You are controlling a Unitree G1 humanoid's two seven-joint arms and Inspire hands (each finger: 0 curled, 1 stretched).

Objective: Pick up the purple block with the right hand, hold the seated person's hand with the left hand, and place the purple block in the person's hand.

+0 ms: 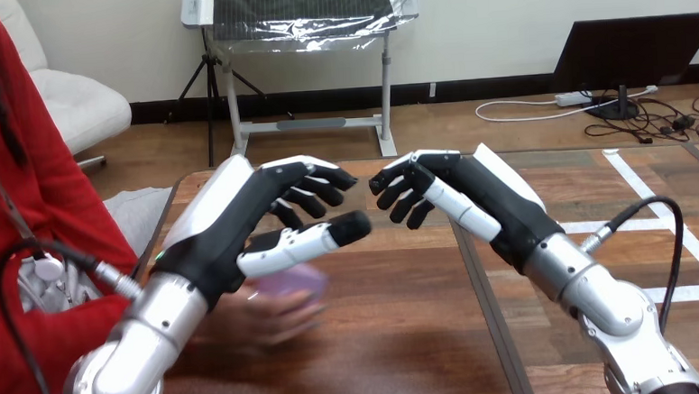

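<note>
the left hand (pixel 234 223) hangs raised above the wooden table (pixel 407 338), its fingers loosely bent and spread, its thumb stretched out toward the right hand (pixel 486 206); it grips nothing. just under its thumb lies the purple block (pixel 291 279), held in the person's fingers (pixel 276 320), the hand turned sideways below the left hand and near the left forearm. whether the left hand touches the person's hand cannot be told. the right hand faces the left one, fingertips near but apart, fingers relaxed in a slight bend, empty, well apart from the block.
</note>
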